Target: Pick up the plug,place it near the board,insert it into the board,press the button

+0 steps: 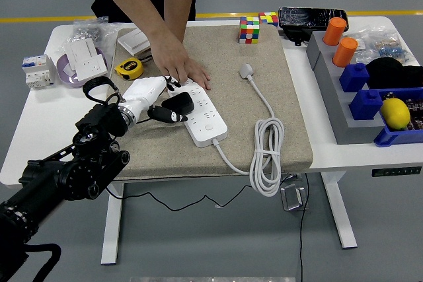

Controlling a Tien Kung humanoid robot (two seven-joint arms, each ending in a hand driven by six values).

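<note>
Power strip point(201, 115) on mat point(264, 70); plug point(246, 70) right; tape measure point(129, 68) left, behind.
</note>
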